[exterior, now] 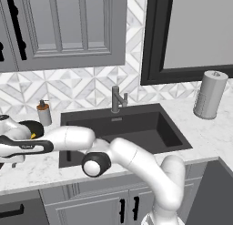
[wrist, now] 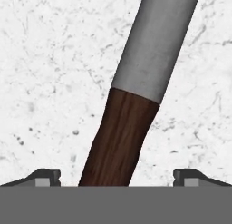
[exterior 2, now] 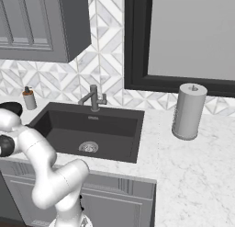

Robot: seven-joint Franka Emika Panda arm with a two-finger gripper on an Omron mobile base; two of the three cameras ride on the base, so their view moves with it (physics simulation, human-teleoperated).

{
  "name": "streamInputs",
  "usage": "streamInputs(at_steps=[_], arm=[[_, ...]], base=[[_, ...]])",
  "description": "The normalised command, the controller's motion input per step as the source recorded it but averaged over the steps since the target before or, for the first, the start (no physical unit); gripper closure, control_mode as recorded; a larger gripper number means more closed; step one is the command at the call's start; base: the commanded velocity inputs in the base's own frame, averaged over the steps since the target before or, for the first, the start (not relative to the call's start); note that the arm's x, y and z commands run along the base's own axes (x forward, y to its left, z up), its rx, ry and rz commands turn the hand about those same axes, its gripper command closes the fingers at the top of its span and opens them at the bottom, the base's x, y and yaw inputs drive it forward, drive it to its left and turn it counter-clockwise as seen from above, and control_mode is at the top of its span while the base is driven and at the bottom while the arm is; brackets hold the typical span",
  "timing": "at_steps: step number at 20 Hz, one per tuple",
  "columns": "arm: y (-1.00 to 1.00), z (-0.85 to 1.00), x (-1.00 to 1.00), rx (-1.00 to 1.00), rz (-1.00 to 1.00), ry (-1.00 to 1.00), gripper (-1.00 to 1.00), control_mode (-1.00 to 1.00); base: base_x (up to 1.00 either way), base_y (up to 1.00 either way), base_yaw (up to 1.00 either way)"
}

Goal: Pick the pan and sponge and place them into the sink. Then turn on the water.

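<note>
Marble counter (wrist: 45, 60) below — hand (wrist: 116, 177) spread, straddling pan handle (wrist: 118, 141).

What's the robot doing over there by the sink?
The robot has reached its gripper down over the pan's handle, which lies on the white marble counter to the left of the sink. The fingers are wide open, one on each side of the brown handle, so nothing is grabbed yet. The sink has nothing in it, and no water runs from the faucet. A soap bottle and a paper towel roll stand on the counter.
</note>
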Motion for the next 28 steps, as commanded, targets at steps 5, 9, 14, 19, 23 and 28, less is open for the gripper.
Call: streamInputs(at_steps=[5,9,14,19,23,28], arm=[[0.00,-0.13,0.01,-0.08,0.00,0.02,1.00,-1.00],[0.00,-0.05,0.00,-0.06,0.00,0.04,1.00,-1.00],[0.00,-0.10,0.00,-0.04,0.00,0.06,1.00,-1.00],[-0.28,-0.01,-0.01,-0.01,0.00,0.04,1.00,-1.00],[-0.34,0.00,-0.18,0.00,0.00,0.00,1.00,-1.00],[-0.34,0.00,-0.39,0.00,0.00,0.00,1.00,-1.00]], base=[[0.00,0.00,0.00],[0.00,0.00,0.00],[0.00,0.00,0.00],[0.00,0.00,0.00],[0.00,0.00,0.00],[0.00,0.00,0.00]])
